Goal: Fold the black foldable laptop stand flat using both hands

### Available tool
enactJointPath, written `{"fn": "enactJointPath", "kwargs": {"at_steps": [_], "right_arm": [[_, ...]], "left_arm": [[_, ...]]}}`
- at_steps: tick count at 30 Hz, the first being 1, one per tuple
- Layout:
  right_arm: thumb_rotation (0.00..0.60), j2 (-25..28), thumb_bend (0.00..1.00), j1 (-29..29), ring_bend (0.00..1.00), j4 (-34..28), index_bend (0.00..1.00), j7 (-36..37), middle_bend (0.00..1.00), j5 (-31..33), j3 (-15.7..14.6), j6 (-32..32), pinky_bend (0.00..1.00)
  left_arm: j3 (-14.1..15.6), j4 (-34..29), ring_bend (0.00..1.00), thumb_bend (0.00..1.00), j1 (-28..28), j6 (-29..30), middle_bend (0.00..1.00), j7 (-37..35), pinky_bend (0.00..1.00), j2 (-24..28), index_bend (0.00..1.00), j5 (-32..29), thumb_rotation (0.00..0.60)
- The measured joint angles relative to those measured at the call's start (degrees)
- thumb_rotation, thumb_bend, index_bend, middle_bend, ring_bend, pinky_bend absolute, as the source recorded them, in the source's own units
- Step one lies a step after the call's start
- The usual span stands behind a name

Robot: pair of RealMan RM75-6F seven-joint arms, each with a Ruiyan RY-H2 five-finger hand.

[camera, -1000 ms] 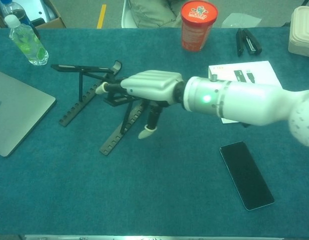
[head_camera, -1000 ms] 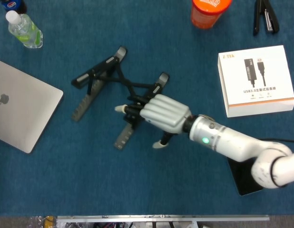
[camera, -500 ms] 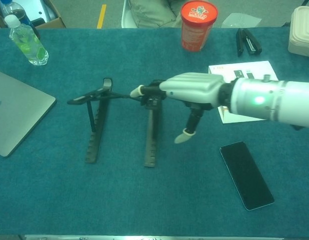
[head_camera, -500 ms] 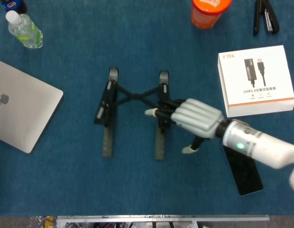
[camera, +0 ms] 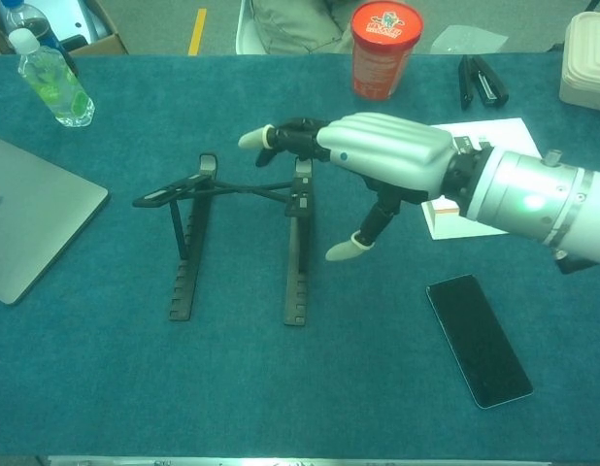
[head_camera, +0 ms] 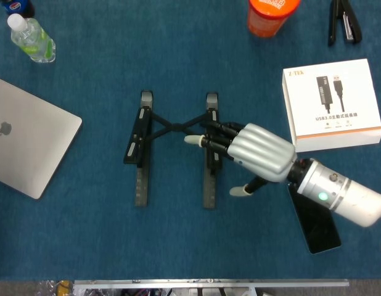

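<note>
The black laptop stand [head_camera: 174, 145] sits mid-table, both rails flat on the table [head_camera: 178, 246] and parallel, cross-links raised, so you need to steady one rail while pressing the links down and pushing the rails together. Your right hand [head_camera: 255, 152] hovers above the right rail, fingers extended, thumb hanging down, holding nothing. Your left hand is out of view.

The right hand [head_camera: 259, 151] extends from the lower right on a white forearm, palm down. Its fingers [camera: 281, 137] reach leftward, held together and nearly straight; the thumb [camera: 363, 238] points downward. It grips nothing. The left hand does not appear in either view.
</note>
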Motion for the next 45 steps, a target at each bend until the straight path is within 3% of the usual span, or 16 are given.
{"fn": "enactJointPath", "kwargs": {"at_steps": [14, 18, 21, 39, 45], "right_arm": [[0.6, -9.3, 0.01, -2.3, 0.04, 8.3, 0.0, -16.0, 0.14, 2.8, 2.1, 2.7, 0.21], [0.6, -12.7, 0.15, -2.2, 0.04, 10.9, 0.0, -19.7, 0.14, 4.0, 3.4, 3.1, 0.21], [0.6, -14.5, 0.17, -2.2, 0.04, 11.9, 0.0, -22.1, 0.14, 5.0, 4.7, 4.2, 0.21], [0.6, -16.0, 0.17, 0.6, 0.04, 12.3, 0.0, -28.4, 0.14, 14.6, 13.5, 4.6, 0.21], [0.6, -16.3, 0.17, 1.8, 0.04, 13.5, 0.0, -30.7, 0.14, 18.4, 15.2, 4.4, 0.21]], "left_arm": [[-0.1, 2.6, 0.0, 0.24, -0.4, -1.0, 0.05, -2.8, 0.03, -0.7, 0.1, -0.6, 0.6], [-0.1, 3.3, 0.0, 0.24, -1.1, -2.1, 0.06, -4.1, 0.03, -0.8, 0.1, -0.4, 0.6], [0.1, 3.8, 0.0, 0.24, -1.7, -3.0, 0.06, -4.6, 0.03, -0.7, 0.1, 0.0, 0.6], [1.0, 6.1, 0.01, 0.24, -5.3, -8.1, 0.1, -10.5, 0.03, 0.3, 0.12, 1.8, 0.6], [2.4, 8.1, 0.02, 0.24, -5.9, -7.8, 0.12, -15.6, 0.04, 0.3, 0.15, 5.8, 0.6]]}}
